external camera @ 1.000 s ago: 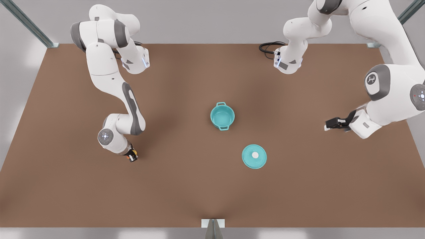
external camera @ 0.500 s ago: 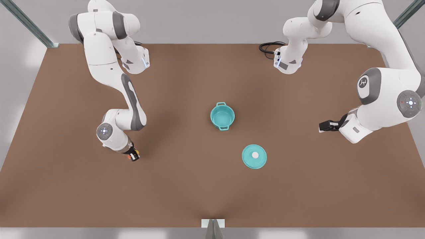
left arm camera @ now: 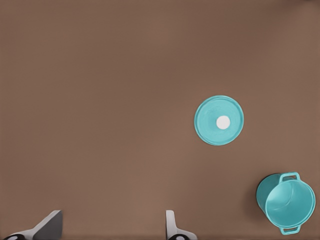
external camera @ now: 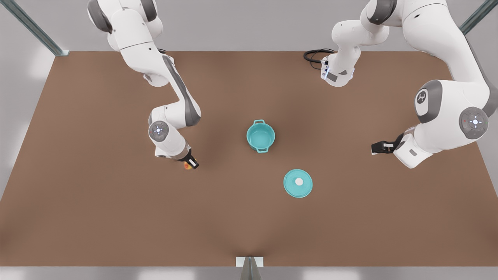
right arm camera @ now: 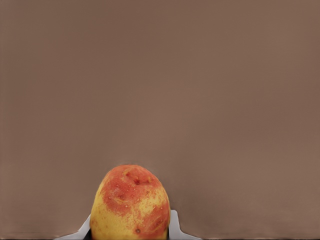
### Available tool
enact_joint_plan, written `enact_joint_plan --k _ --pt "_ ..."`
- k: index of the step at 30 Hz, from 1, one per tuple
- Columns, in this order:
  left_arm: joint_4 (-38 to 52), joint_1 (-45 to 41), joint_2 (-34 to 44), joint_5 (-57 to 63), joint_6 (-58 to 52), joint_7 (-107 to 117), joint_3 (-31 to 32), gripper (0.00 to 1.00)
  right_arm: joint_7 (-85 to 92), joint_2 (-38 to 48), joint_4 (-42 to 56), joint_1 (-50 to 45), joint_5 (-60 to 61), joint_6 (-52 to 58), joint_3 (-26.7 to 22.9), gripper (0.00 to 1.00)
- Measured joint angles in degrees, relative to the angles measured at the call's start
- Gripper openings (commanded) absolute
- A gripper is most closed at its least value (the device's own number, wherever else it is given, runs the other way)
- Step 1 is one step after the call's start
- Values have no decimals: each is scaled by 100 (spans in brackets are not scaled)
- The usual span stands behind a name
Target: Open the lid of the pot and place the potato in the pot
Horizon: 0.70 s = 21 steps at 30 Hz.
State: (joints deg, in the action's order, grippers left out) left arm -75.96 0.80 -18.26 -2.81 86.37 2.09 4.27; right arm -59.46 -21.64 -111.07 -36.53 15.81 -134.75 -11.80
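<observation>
A small yellow potato (right arm camera: 130, 204) with orange-red blotches is pinched between the two fingers of the right claw (external camera: 189, 163). In the front view this claw hangs over the brown table (external camera: 97, 217) on the front view's left, well apart from the pot, with the potato (external camera: 187, 166) peeking out at its tip.

The round teal pot (external camera: 260, 136) stands uncovered near the table's middle, its teal inside showing and a loop handle on each of two opposite sides. The pot lid (external camera: 298, 183), a flat teal disc with a white knob, lies flat on the table near the pot, not touching it.

The left claw (external camera: 378, 148) waits on the front view's right, away from both. Its wrist view shows its fingers (left arm camera: 171, 226) spread, holding nothing, with the pot lid (left arm camera: 219, 120) and the pot (left arm camera: 286, 204) farther off.
</observation>
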Motion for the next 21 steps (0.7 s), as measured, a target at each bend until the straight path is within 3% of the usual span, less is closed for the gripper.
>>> enact_joint_plan --k 10,21 --pt "-6 -1 0 9 -3 55 2 100 -758 162 234 -1254 93 308 89 48" --pt "-26 -10 0 6 -4 90 2 100 -1816 -1040 1937 -2172 279 494 93 48"
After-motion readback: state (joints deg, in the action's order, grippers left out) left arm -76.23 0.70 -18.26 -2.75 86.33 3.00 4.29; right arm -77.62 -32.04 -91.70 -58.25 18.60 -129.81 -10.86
